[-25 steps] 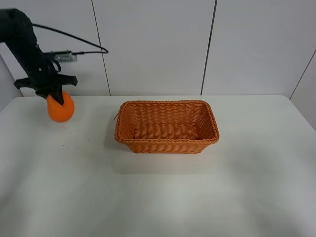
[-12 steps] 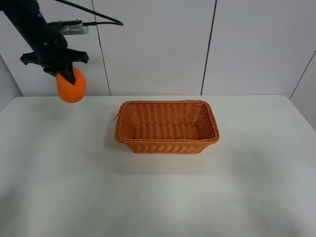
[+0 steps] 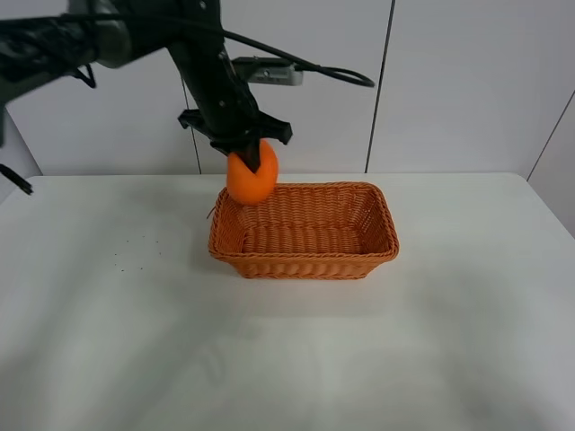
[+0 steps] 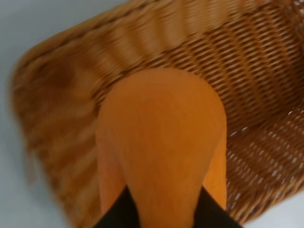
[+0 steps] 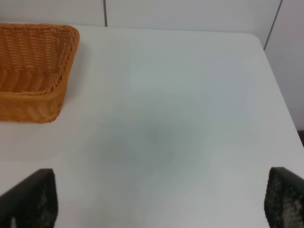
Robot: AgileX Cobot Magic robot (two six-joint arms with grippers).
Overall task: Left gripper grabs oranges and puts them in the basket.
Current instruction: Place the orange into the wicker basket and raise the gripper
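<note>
Left gripper (image 3: 249,153): dark fingers clamped on orange (image 3: 251,177), gripping its upper part. Fruit hangs in air over far-left corner of wicker basket (image 3: 305,259), above rim. Basket sits mid white table (image 3: 377,359). Right gripper (image 5: 159,202): fingers spread wide apart, holding nothing, over bare table right of basket.

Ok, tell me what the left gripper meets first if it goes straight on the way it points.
The left gripper, shut on the orange, points down over the left end of the basket. Likely first contact: its inside near that end, though depth is unclear.
</note>
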